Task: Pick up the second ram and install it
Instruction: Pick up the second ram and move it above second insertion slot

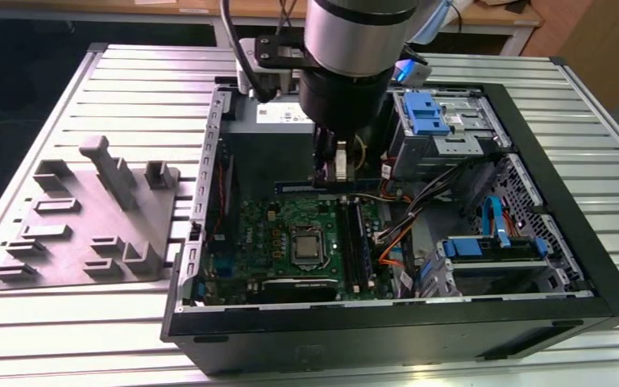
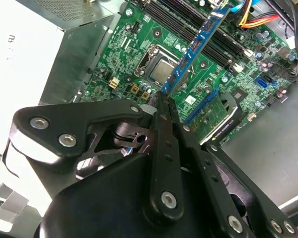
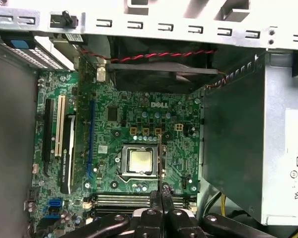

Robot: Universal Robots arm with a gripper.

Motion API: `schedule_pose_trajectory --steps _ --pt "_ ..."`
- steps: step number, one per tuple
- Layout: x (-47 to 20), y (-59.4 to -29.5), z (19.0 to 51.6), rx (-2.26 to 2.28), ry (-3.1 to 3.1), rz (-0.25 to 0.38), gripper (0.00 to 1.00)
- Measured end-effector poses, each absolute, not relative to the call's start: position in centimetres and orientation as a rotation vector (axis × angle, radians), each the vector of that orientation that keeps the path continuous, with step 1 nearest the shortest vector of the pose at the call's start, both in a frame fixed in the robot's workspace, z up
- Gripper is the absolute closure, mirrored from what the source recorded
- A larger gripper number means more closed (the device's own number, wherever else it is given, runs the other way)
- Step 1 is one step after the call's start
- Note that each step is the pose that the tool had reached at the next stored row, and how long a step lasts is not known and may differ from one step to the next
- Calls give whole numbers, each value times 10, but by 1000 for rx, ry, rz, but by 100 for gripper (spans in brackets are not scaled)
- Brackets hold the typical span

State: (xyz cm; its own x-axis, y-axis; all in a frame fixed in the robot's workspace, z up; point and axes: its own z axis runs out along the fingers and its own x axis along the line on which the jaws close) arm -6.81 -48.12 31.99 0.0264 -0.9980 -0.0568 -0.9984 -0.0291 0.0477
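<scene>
My gripper point(image 1: 337, 179) is shut on the second ram point(image 1: 293, 186), a thin blue-dark stick held level above the green motherboard point(image 1: 261, 230) inside the open computer case. In the second wrist view the ram point(image 2: 193, 47) runs out from between the fingertips of the gripper point(image 2: 161, 96), above the processor socket point(image 2: 161, 72) and towards the long dark memory slots point(image 2: 188, 25). The first wrist view has the ram point(image 3: 160, 158) edge-on as a thin line above the socket point(image 3: 139, 161), with the gripper point(image 3: 161, 191) closed around it and the memory slots point(image 3: 121, 199) just beside the fingers.
The black case wall point(image 1: 396, 318) rings the board. Drive cages with blue latches point(image 1: 422, 113) and bundled cables point(image 1: 438, 197) crowd the exterior view's right. A grey fixture plate point(image 1: 73, 234) with a tall post point(image 1: 105, 165) lies on the slatted table to the exterior view's left.
</scene>
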Motion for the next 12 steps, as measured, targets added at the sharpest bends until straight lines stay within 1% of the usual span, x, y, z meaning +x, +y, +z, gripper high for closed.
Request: schedule_pose_trajectory --steps 12 --pt "-68 -481 307 -2247 2185 116 89"
